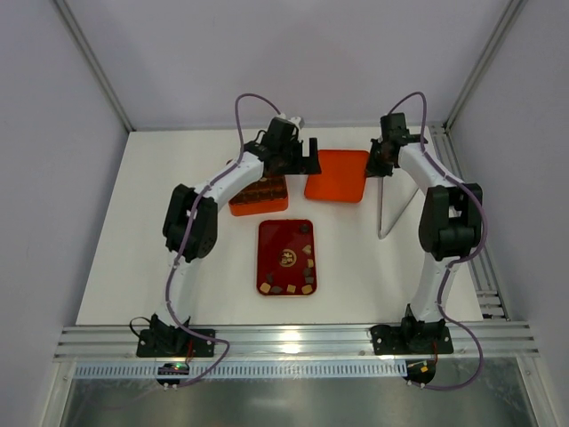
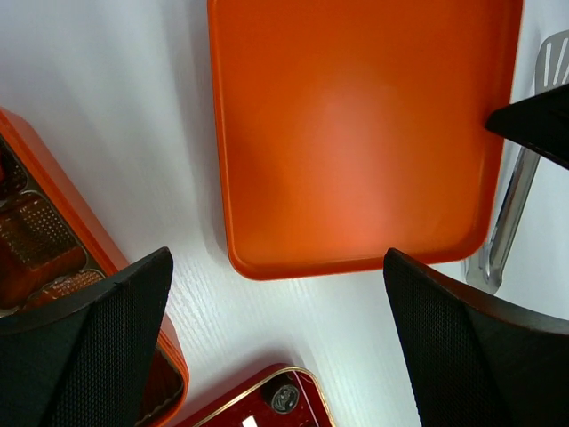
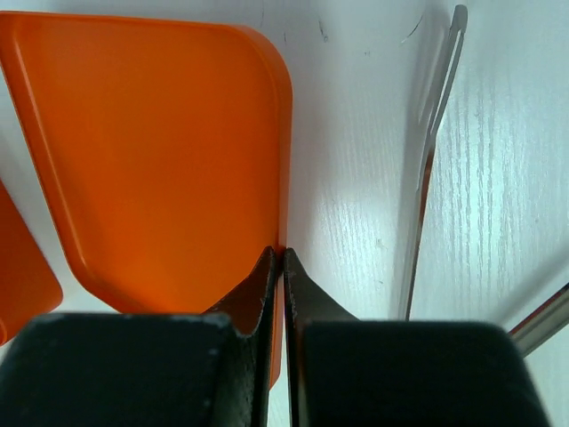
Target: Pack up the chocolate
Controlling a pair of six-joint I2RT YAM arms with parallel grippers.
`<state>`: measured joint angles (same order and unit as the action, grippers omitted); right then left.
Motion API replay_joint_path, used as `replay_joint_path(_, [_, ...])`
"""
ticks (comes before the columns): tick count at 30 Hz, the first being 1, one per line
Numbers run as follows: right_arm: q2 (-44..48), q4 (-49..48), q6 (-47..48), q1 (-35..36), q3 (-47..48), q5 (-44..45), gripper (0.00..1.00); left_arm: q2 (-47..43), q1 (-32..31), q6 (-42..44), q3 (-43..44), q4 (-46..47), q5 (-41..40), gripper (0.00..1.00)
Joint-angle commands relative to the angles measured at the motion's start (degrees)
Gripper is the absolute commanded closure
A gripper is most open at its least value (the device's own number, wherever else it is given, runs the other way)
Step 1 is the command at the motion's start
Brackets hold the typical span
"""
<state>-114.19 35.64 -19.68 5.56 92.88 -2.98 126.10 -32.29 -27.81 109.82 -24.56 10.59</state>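
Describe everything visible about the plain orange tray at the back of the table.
The orange tray is a shallow rectangle with rounded corners and a low rim, smooth and glossy like plastic, with nothing in it. It is held up off the white table, to the right of the compartment box and apart from it. The right gripper, shut, holds it by its right rim.

White table (image 1: 356, 267), pale grey walls (image 1: 293, 53), aluminium front rail (image 1: 293, 339)

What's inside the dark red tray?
Small chocolate pieces, dark brown and tan, lie scattered in the dark red tray, mostly toward its near edge. Nothing covers it from above.
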Motion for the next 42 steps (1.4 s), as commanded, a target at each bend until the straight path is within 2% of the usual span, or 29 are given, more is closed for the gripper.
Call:
replay_joint_path(1, [4.7, -0.7, -0.6, -0.1, -1.1, -2.3, 0.96, 1.6, -0.3, 0.8, 3.9, 0.1, 0.4, 0.02])
replay_joint_path(12, [8.9, -2.4, -1.6, -2.3, -4.7, -7.6, 0.96, 7.8, 0.1, -2.1, 9.0, 1.1, 4.2, 0.04])
replay_joint_path(23, [11.1, -4.8, -3.1, -4.2, -7.6, -13.1, 0.96, 9.4, 1.4, -7.5, 8.9, 5.7, 12.4, 0.13])
replay_joint_path(29, [11.9, -6.0, -4.1, -4.2, -8.4, -15.4, 0.96, 9.1, 1.4, -12.1, 7.7, 9.1, 18.0, 0.33])
replay_joint_path(30, [12.0, -6.2, -4.4, -4.2, -8.9, -15.6, 0.96, 8.5, 1.4, -12.8, 6.6, 10.1, 18.4, 0.4])
replay_joint_path(38, [14.4, -9.8, -6.1, -4.1, -13.2, -18.9, 0.96, 4.1, 1.7, -16.8, 1.7, 13.8, 22.2, 0.72])
replay_joint_path(39, [14.8, -10.1, -6.1, -4.0, -14.0, -19.0, 0.96, 3.7, 1.7, -17.4, 1.5, 13.8, 23.0, 0.79])
replay_joint_path(41, [15.3, -10.2, -6.0, -3.7, -14.7, -18.9, 0.96, 2.8, 1.7, -17.9, 0.5, 13.8, 23.4, 0.88])
replay_joint_path(42, [16.0, -10.3, -5.9, -3.5, -15.2, -18.7, 0.96, 2.5, 1.7, -18.5, 0.0, 13.9, 23.6, 1.0])
